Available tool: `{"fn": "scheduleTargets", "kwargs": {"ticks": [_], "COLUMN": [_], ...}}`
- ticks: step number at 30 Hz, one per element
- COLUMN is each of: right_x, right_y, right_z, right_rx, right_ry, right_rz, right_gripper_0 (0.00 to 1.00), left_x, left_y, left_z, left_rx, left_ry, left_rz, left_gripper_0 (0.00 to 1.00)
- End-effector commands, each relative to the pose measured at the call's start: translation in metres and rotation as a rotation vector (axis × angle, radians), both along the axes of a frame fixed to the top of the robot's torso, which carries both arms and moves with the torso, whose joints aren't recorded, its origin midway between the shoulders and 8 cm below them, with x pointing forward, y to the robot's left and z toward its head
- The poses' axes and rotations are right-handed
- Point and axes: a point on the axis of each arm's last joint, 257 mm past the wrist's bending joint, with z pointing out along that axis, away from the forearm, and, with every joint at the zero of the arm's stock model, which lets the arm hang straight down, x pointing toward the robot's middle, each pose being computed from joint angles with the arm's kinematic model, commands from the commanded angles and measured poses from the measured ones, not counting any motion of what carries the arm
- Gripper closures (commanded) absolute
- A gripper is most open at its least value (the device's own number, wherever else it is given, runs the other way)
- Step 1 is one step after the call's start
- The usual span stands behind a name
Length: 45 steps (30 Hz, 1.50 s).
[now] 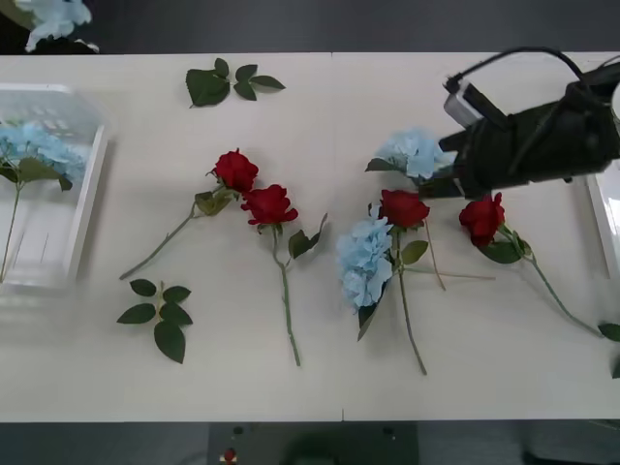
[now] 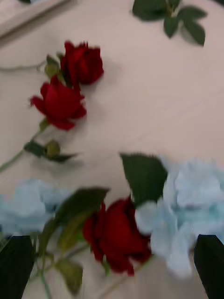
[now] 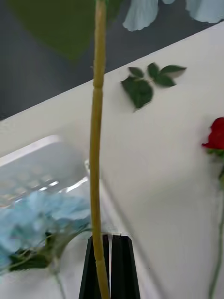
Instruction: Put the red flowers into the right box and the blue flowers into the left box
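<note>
The left gripper has its black fingers pinched together on the yellow-green stem of a blue flower, held above the far left corner over the left box, where another blue bloom already lies. The right gripper hangs with fingers spread wide over a red rose and a blue cluster right of centre. More roses lie mid-table, and the right box sits at the right edge.
</note>
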Motion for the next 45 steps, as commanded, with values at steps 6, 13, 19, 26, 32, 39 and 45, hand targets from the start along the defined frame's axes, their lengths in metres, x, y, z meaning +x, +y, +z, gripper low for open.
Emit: {"fn": "scheduleTargets", "kwargs": {"ticks": [6,13,19,26,32,39,45], "right_x": [-0.047,-0.065,-0.041,-0.021,-0.018,-0.015,-0.014], "right_y": [-0.128,-0.213,-0.228,-0.220,-0.207,-0.196,-0.194], "right_z": [-0.026,-0.059,-0.086,-0.106,-0.123,-0.140,-0.146], "right_rx": [-0.241,-0.476,-0.544,-0.584,-0.599,-0.591,-0.615], "right_ry": [0.162,0.315,0.325,0.291,0.271,0.237,0.207], "right_rz": [-0.124,-0.248,-0.351,-0.363,-0.338,-0.327,-0.316], "right_gripper_0": [0.00,0.00,0.00,0.00,0.00,0.00,0.00], "left_x": [-0.011,-0.012,-0.008,-0.011,-0.018,-0.019,-0.020], "left_y": [0.102,0.140,0.139,0.129,0.123,0.122,0.118], "left_z": [-0.010,-0.077,-0.127,-0.152,-0.170,-0.173,-0.176], "left_rx": [0.138,0.056,0.005,-0.010,-0.020,-0.016,-0.037], "left_ry": [-0.043,0.025,0.019,0.043,0.066,0.076,0.090], "left_rz": [0.277,0.391,0.439,0.445,0.451,0.447,0.440], "left_gripper_0": [1.00,1.00,1.00,1.00,1.00,0.99,0.68]}}
